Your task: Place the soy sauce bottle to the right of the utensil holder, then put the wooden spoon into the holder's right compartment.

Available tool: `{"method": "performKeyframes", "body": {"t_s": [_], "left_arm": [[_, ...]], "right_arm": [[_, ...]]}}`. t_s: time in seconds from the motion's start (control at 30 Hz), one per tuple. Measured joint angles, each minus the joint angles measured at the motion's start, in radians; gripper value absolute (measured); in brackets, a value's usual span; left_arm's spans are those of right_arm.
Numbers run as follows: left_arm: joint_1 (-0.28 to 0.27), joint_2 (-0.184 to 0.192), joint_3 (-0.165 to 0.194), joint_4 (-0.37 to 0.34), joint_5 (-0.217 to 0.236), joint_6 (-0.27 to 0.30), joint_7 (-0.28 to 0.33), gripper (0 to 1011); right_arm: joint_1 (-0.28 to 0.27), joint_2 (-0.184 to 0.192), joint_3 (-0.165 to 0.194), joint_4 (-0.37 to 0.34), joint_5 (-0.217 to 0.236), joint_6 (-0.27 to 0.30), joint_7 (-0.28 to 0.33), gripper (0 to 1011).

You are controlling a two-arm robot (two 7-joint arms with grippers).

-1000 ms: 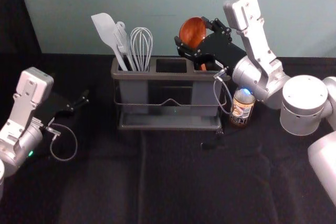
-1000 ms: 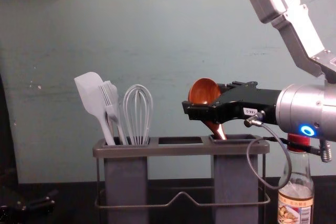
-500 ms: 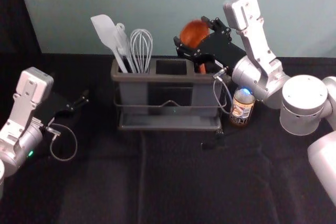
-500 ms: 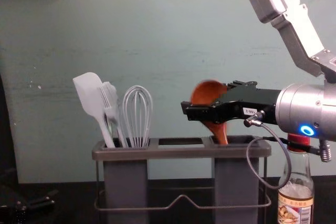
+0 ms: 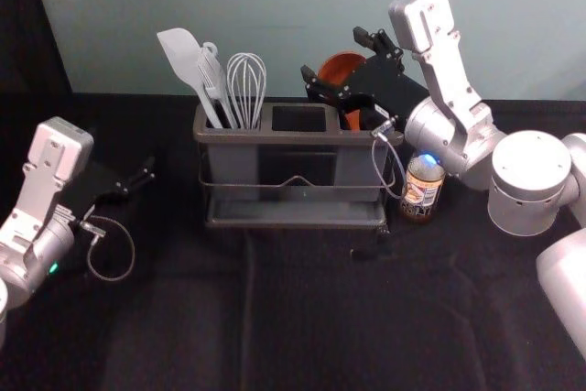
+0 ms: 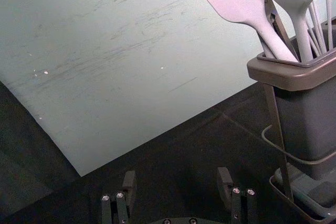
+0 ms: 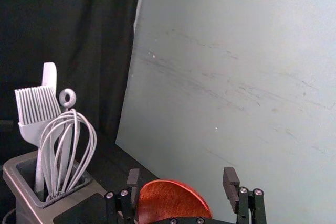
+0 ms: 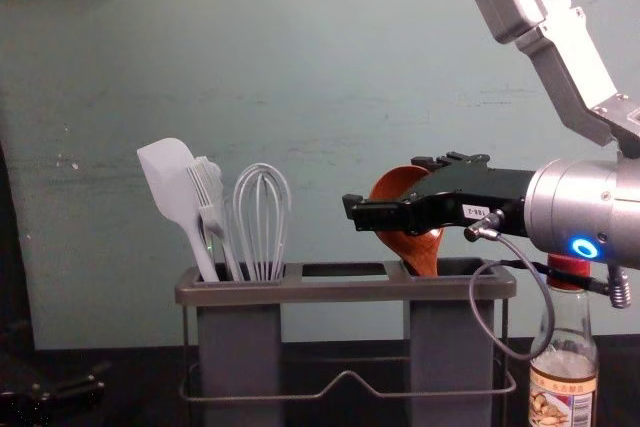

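Observation:
In the head view, my right gripper (image 5: 332,51) is open above the holder's right compartment, around the wooden spoon (image 5: 341,68). The right wrist view has the spoon's bowl (image 7: 170,200) near one finger of the spread right gripper (image 7: 181,177). In the chest view, the spoon (image 8: 420,247) leans with its lower part in the right compartment of the utensil holder (image 8: 345,289). The soy sauce bottle (image 5: 423,187) stands upright just right of the holder, partly behind a cable loop. My left gripper (image 5: 148,170) idles open at the left; its wrist view shows the gripper (image 6: 177,177) holding nothing.
A white spatula (image 8: 172,177), a brush (image 8: 210,205) and a whisk (image 8: 262,222) stand in the holder's left compartment. The right forearm reaches over beside the bottle's red cap (image 8: 568,267). A wall rises behind the holder.
The wooden spoon has dropped lower into the right compartment and tilted a little. My right gripper's fingers have spread slightly wider, while its arm has stayed in place. The left arm has not moved.

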Motion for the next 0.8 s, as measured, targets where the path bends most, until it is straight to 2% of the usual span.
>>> {"method": "performKeyframes", "body": {"t_s": [0.23,0.43,0.67,0.8], "left_arm": [[0.0,0.0,0.0,0.0,0.0,0.0,0.0,1005],[0.0,0.0,0.0,0.0,0.0,0.0,0.0,1005],[0.0,0.0,0.0,0.0,0.0,0.0,0.0,1005],[0.0,0.0,0.0,0.0,0.0,0.0,0.0,1005]], "right_arm": [[0.0,0.001,-0.002,-0.003,-0.003,0.003,0.0,1004],[-0.005,0.015,-0.005,-0.069,-0.033,0.055,-0.015,1004],[-0.013,0.031,0.016,-0.139,-0.038,0.094,-0.015,1004],[-0.021,0.047,0.035,-0.196,-0.028,0.14,-0.003,1004]]}}
